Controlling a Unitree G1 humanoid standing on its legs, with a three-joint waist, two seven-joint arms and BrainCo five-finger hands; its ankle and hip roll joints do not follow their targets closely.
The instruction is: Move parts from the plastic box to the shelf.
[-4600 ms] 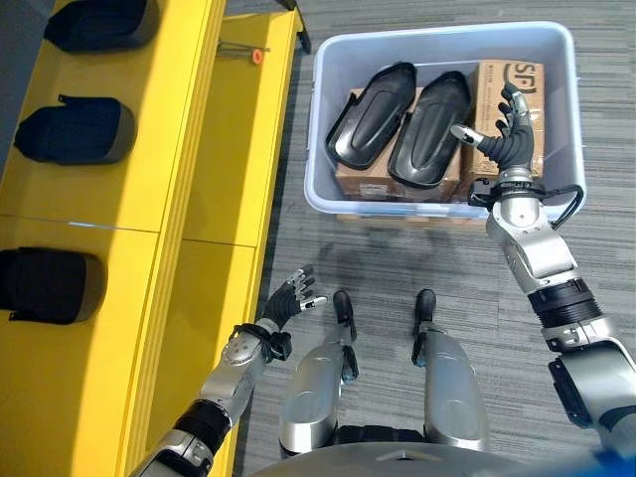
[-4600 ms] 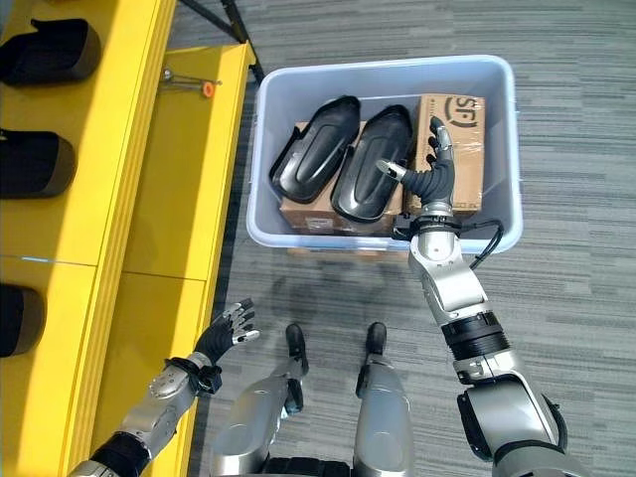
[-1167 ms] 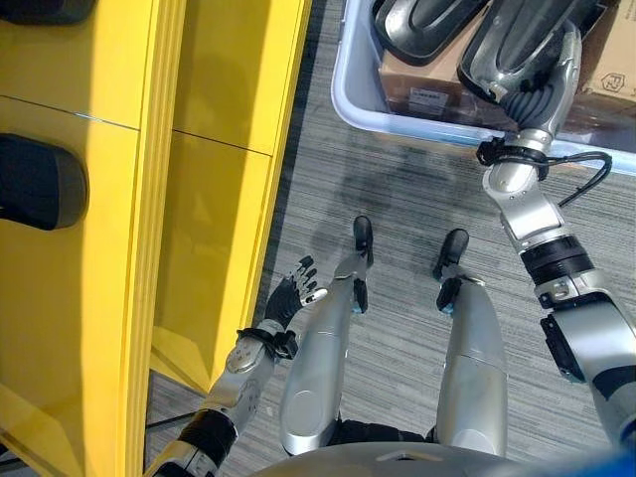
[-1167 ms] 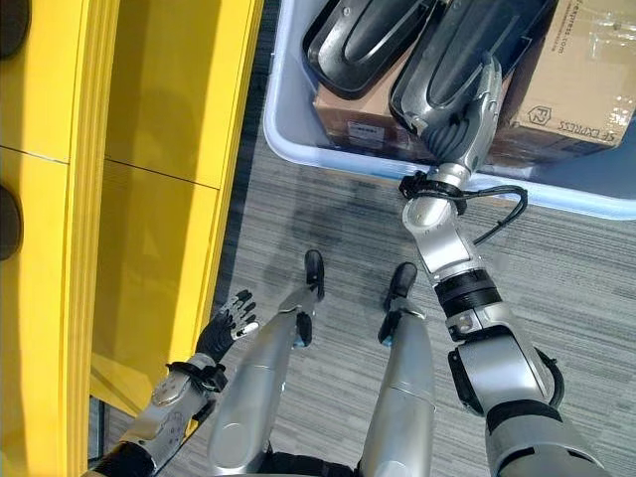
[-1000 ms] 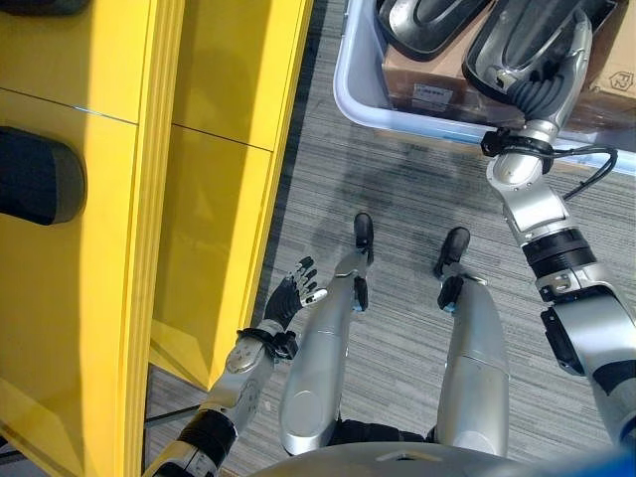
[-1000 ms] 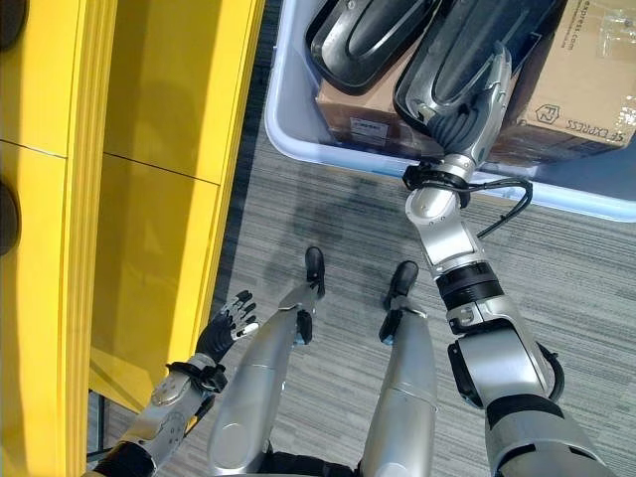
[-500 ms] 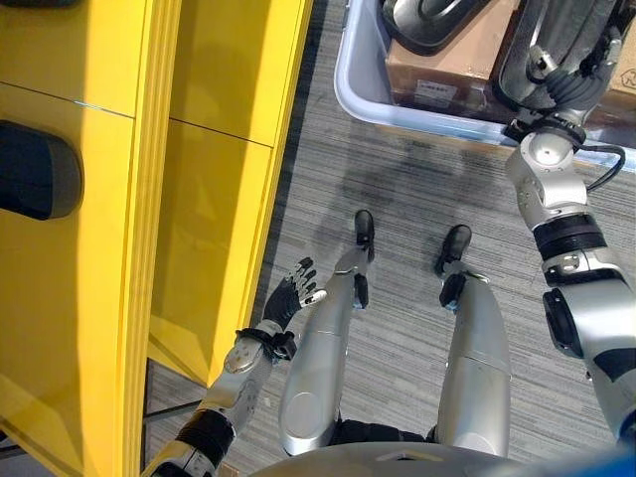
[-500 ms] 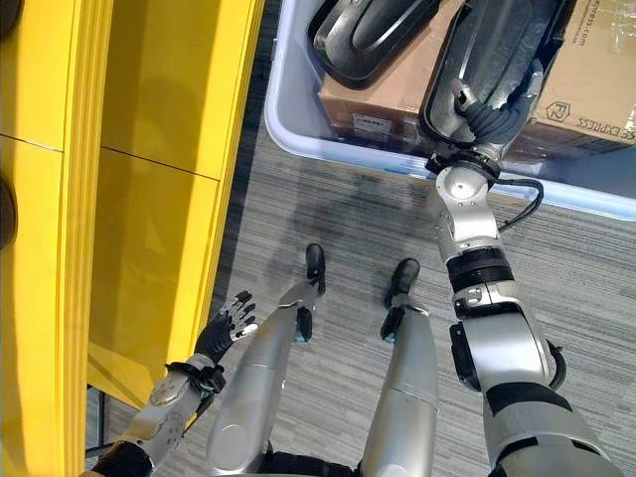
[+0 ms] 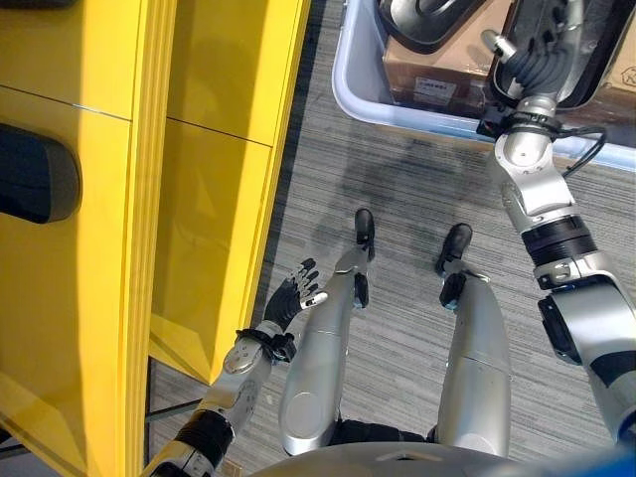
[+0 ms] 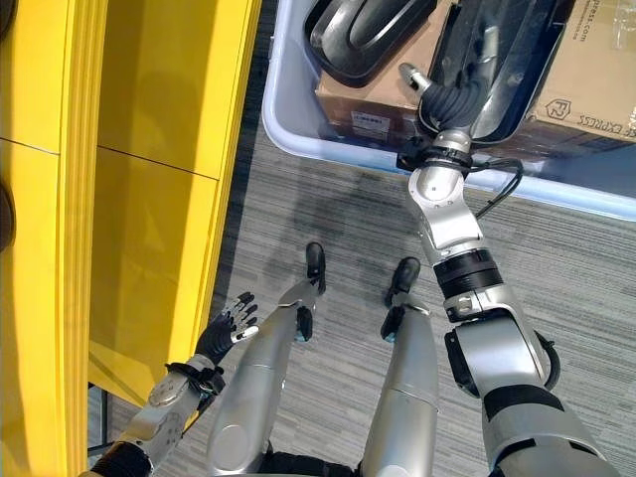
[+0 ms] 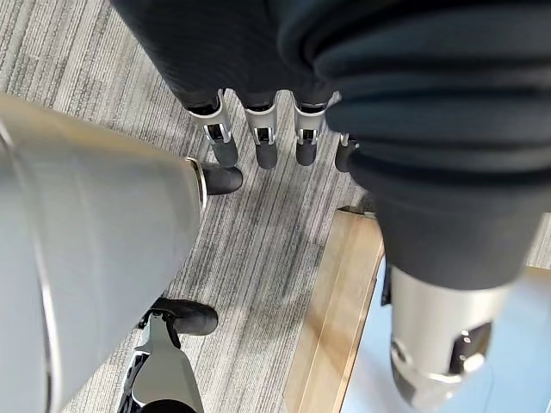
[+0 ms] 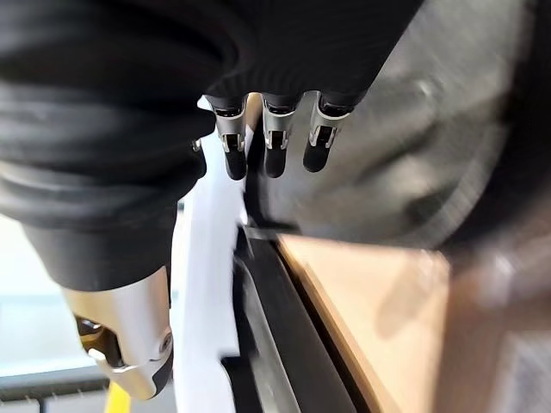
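Plastic box (image 10: 298,129) sits ahead of the right hand (image 10: 449,99), cut off at the frame top. Two black parts lie in it on cardboard boxes (image 10: 363,99): the right part (image 10: 517,60) under the right hand, the other part (image 10: 358,30) just left of it. Right hand fingers extended, thumb out, moving over the part, no clear grip. Yellow shelf (image 9: 199,149) stands beside the left hand (image 9: 288,301), which hangs open, holding nothing. Bare carpet (image 9: 397,199) lies between the box and the shelf.
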